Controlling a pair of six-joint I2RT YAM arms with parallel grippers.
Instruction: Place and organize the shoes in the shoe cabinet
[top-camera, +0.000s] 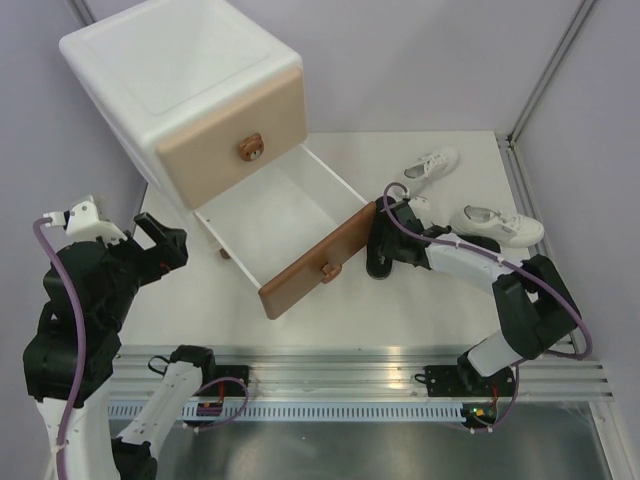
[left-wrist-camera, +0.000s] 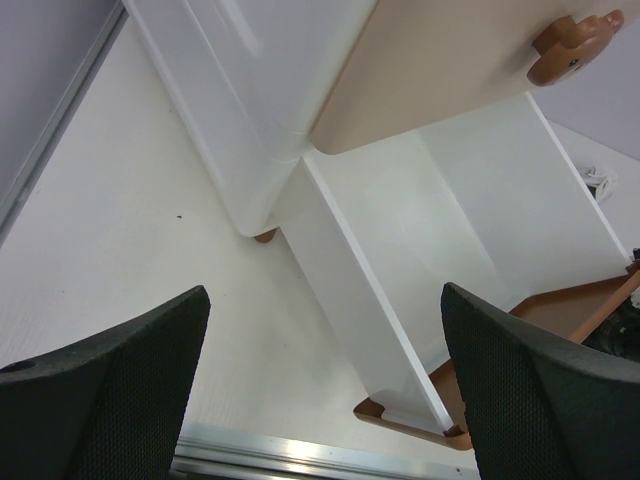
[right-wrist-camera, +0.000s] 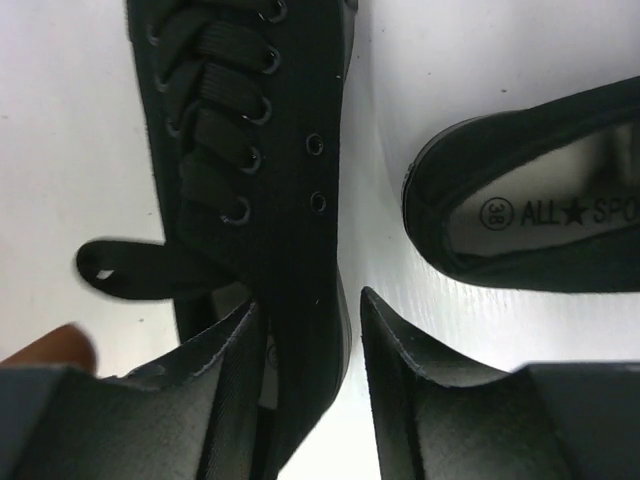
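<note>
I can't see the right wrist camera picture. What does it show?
A black lace-up shoe sits between the two dark fingers of the right tool, with a gap on one side. A second black shoe with a pale insole lies apart beside it on the white table.

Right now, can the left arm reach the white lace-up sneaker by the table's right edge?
Probably not. The left gripper hangs open left of the pulled-out brown-fronted drawer, which lies between it and the white lace-up sneaker.

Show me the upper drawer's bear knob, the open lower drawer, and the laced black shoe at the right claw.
bear knob (top-camera: 251, 147), top view, centre.
open lower drawer (top-camera: 275, 225), top view, inner floor.
laced black shoe (right-wrist-camera: 210, 110), right wrist view, its laces.
</note>
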